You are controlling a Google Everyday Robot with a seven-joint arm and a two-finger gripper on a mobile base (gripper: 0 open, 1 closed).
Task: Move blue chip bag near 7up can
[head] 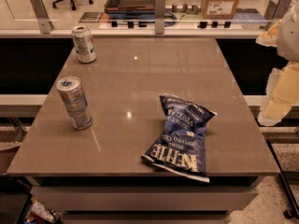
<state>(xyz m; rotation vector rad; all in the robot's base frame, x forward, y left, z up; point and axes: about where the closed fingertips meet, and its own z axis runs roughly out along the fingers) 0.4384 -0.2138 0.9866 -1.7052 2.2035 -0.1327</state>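
Camera view: the gripper (279, 97) hangs off the right side of the table (140, 69), raised above the top and holding nothing that shows. Its jaws are open.

Blue chip bag (182, 136): lies flat and crumpled, down and to the left of the jaws, well apart from them. Its lower end just overhangs the table's near edge.

7up can (84, 44): upright, the farthest thing from the jaws, clear across the table at the far left corner. Bag and can well apart, so the task is not yet begun.

Slim silver can (74, 102), blue top: upright, also across the table from the jaws, nearer the camera than the 7up can. Not the target.

Step in hand, as judged: reach and take the bag.
- Come down over the bag's upper half, the end nearer the jaws, where the foil puffs up and gives something to pinch.
- Foil is slick and springy; close on a raised fold, not the flat face.
- Lift before carrying: dragging may snag or tip it off the near edge.
- Carry diagonally toward the far left, passing behind the slim can.
- Set down just short of the 7up can so it stays standing.
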